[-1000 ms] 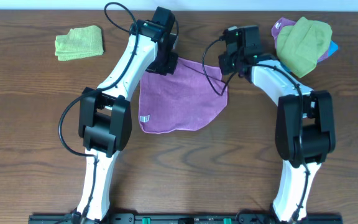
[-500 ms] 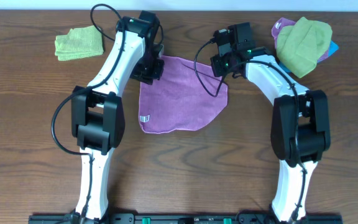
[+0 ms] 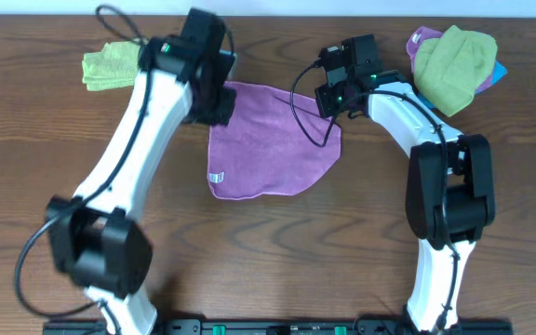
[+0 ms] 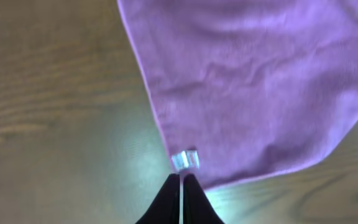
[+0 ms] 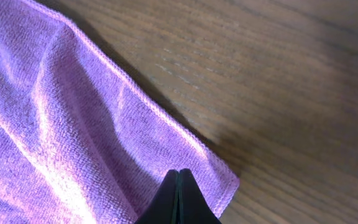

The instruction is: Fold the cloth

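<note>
Purple microfibre cloth [image 3: 273, 140] lay flat on the brown wooden surface [image 3: 342, 242] — left tool [image 4: 180, 182] above its far-left corner, right tool [image 5: 179, 177] above its far-right corner, both pinched fully closed, nothing visibly held.

Brown wood-grain table [image 3: 268, 261] — pale strip [image 3: 277, 5] beyond.

The cloth [image 3: 273, 140] is plain purple, with a small white tag [image 3: 216, 177] at one edge. The desk [image 3: 342, 242] is dark brown wood grain. The folded rag [image 3: 105, 67] is lime green; the pile [image 3: 454, 60] shows green, purple and blue.
</note>
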